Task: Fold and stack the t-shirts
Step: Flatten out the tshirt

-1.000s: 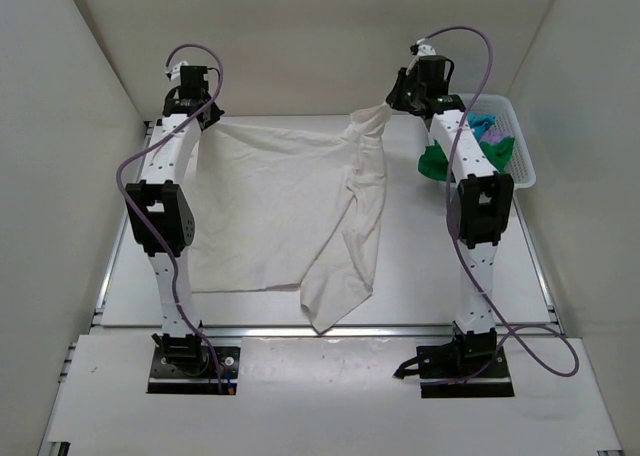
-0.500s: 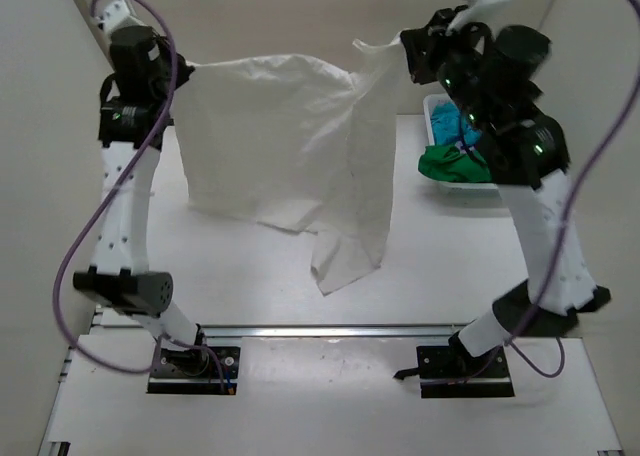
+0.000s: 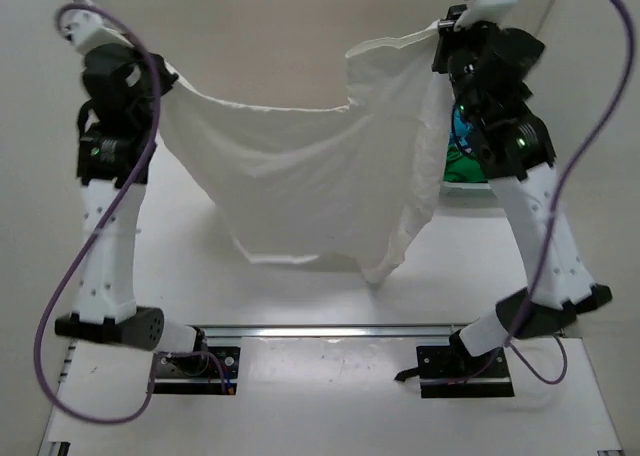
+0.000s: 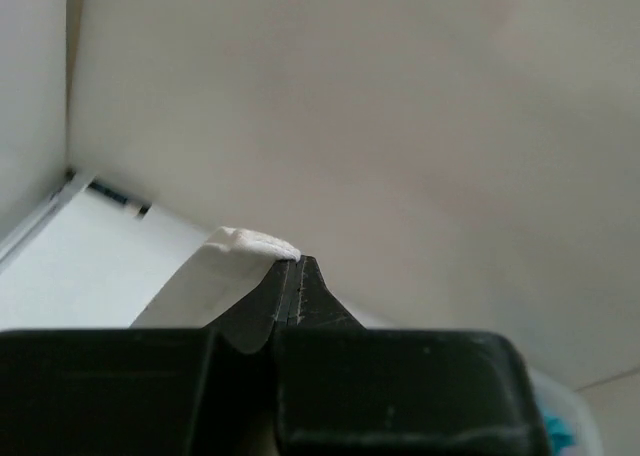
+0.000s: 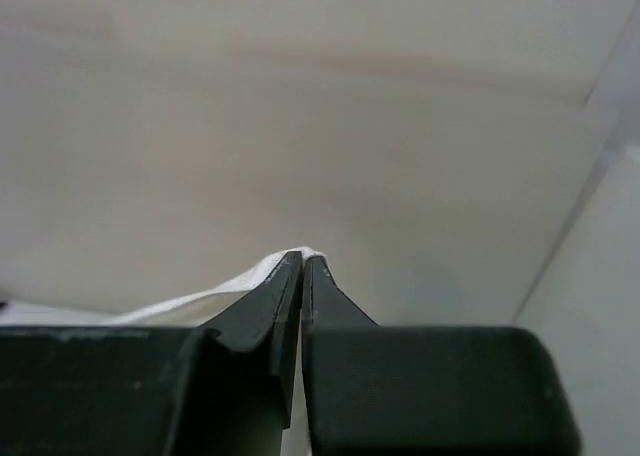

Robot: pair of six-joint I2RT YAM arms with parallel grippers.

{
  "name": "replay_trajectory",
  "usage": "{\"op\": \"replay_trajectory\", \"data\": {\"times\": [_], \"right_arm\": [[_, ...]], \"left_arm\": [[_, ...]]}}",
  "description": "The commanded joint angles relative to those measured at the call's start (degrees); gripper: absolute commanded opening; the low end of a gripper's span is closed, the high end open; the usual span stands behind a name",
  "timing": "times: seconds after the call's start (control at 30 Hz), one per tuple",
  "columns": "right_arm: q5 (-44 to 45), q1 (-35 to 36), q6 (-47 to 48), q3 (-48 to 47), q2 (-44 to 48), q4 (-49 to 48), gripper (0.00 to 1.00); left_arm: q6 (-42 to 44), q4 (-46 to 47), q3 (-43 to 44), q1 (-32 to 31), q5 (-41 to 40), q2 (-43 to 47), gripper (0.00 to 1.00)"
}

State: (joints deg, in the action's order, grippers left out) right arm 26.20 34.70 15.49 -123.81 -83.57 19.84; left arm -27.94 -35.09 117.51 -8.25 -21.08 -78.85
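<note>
Your left pincer [image 4: 297, 266] and right pincer [image 5: 303, 261] each pinch tight the large cream-white cloth t-shirt [image 3: 300, 186], sagging between them over the surface [image 3: 200, 286].

The work area is enclosed by a plain off-white back wall [image 3: 280, 46], a left side wall [image 3: 30, 236] and a right side wall [image 3: 610, 176]. The white table [image 3: 200, 286] ends at its near edge in a metal rail [image 3: 330, 330], followed by a white front panel [image 3: 320, 406]. Lighting is even and diffuse, with a bright patch on the table just beyond the rail.
</note>
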Motion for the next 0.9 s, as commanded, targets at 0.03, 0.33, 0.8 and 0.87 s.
{"op": "replay_trajectory", "data": {"times": [0.03, 0.33, 0.8, 0.87], "right_arm": [[-23.2, -14.7, -19.9, 3.3, -10.4, 7.3, 0.0], [-32.8, -25.3, -28.2, -19.9, -28.1, 0.0, 0.0], [-37.8, -27.3, -29.5, -15.9, -17.6, -0.4, 0.0], [-35.0, -24.4, -26.4, -8.8, -15.3, 3.0, 0.01]], "left_arm": [[-0.3, -4.1, -6.8, 2.6, 3.6, -11.7, 0.0], [-3.9, -1.5, 11.9, 3.5, 9.7, -26.6, 0.0], [-8.8, 4.0, 12.3, 10.7, 17.2, -19.0, 0.0], [-7.7, 3.2, 3.7, 10.3, 16.4, -16.5, 0.0]]}}
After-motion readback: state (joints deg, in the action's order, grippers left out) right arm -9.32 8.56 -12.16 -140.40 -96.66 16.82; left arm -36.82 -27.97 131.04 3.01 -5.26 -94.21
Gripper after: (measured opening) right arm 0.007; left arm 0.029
